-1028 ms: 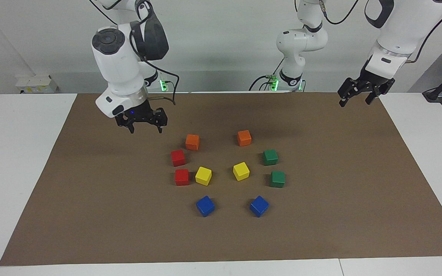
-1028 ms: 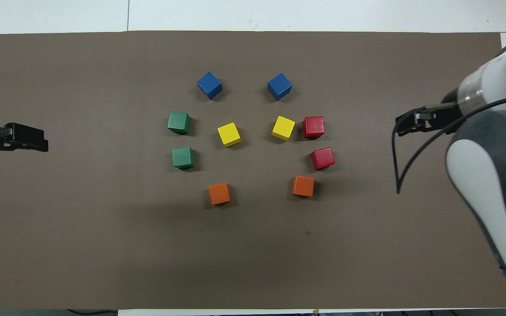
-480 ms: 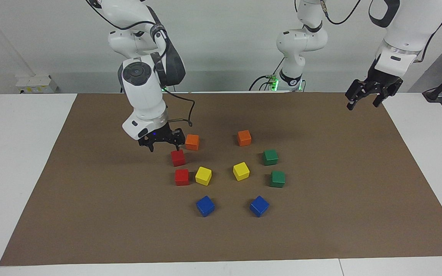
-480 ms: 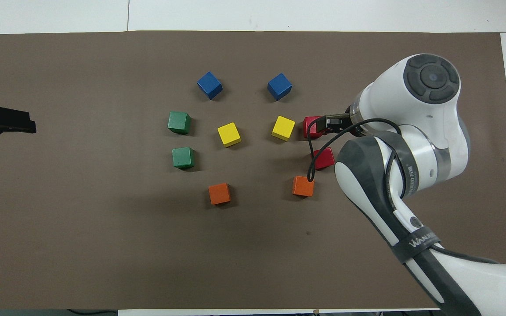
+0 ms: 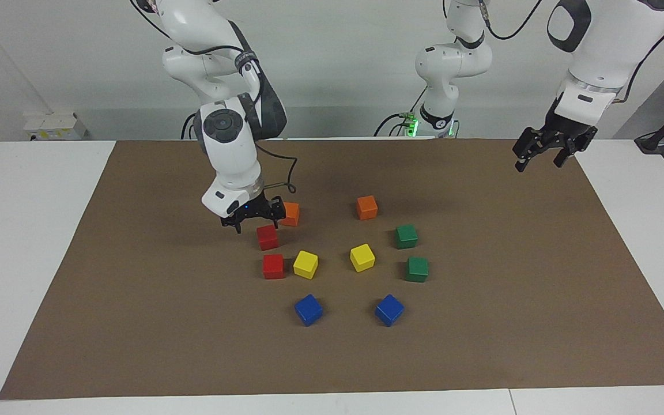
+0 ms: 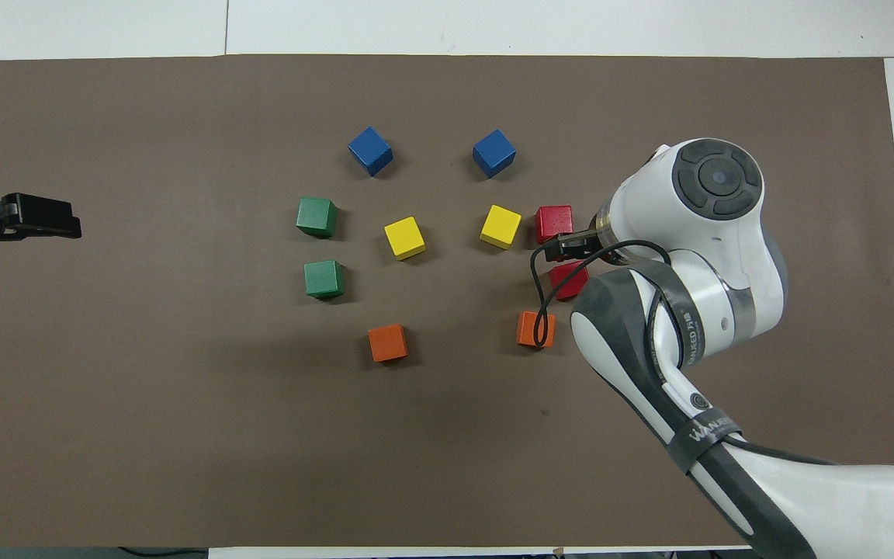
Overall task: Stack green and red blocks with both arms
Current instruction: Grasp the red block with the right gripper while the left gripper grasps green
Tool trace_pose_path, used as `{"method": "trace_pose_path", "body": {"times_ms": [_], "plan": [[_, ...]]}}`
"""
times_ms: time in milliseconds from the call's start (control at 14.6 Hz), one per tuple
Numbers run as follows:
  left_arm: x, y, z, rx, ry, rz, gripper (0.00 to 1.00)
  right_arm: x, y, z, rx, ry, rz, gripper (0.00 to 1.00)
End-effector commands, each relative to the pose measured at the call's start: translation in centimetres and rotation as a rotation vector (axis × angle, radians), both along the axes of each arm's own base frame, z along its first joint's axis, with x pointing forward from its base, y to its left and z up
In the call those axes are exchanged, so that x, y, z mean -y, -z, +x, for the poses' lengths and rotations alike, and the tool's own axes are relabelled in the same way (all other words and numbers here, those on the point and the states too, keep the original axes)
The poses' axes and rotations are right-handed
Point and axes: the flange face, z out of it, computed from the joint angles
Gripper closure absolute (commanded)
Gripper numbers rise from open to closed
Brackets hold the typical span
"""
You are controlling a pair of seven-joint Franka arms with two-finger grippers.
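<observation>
Your right gripper (image 5: 257, 222), jaws wide, hung just above the nearer bright red wooden cube (image 5: 267, 237); left gripper (image 5: 541, 153) waited, open

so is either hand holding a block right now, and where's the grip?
Nothing is held. The right hand is open, low over the red block nearer the robots. The left hand is open and empty, waiting in the air.

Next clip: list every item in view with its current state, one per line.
Right gripper: open, just over the red block nearer the robots, not gripping.
Left gripper: open, empty, raised over the mat's edge.
Other red block: on mat, unstacked.
Green blocks: on mat, unstacked.
Orange, yellow, blue cubes: on mat, untouched.
</observation>
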Motion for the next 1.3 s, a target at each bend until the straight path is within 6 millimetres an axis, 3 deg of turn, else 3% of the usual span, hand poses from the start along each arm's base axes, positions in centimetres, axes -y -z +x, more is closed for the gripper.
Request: {"method": "trace_pose_path", "body": {"times_ms": [0,137,411,617,960,1097,1234], "plan": [[2.0,1.4,-1.6,0.010,0.021,0.014,0.00,0.5,0.5,-0.9,0.018,-0.023,0.010,0.00],[4.0,2.5,-1.7,0.013,0.039,0.012,0.00,0.4,1.1,-1.1,0.026,-0.013,0.014,0.00],[10.3,6.2,-2.7,0.019,0.083,0.001,0.00,0.5,2.0,-1.0,0.015,0.010,0.012,0.00],[14.9,9.8,-2.4,-0.007,0.015,-0.015,0.00,0.2,3.1,-1.4,0.011,0.011,0.013,0.00],[18.1,15.1,-1.4,-0.060,0.064,-0.003,0.00,0.1,4.8,-1.7,0.008,0.029,0.014,0.00],[18.6,16.5,-1.0,-0.065,0.072,-0.005,0.00,-0.1,5.5,-1.8,-0.001,0.026,0.011,0.00],[19.1,19.4,-0.1,-0.095,0.071,-0.003,0.00,-0.8,5.8,-2.1,-0.006,0.026,0.010,0.00]]}}
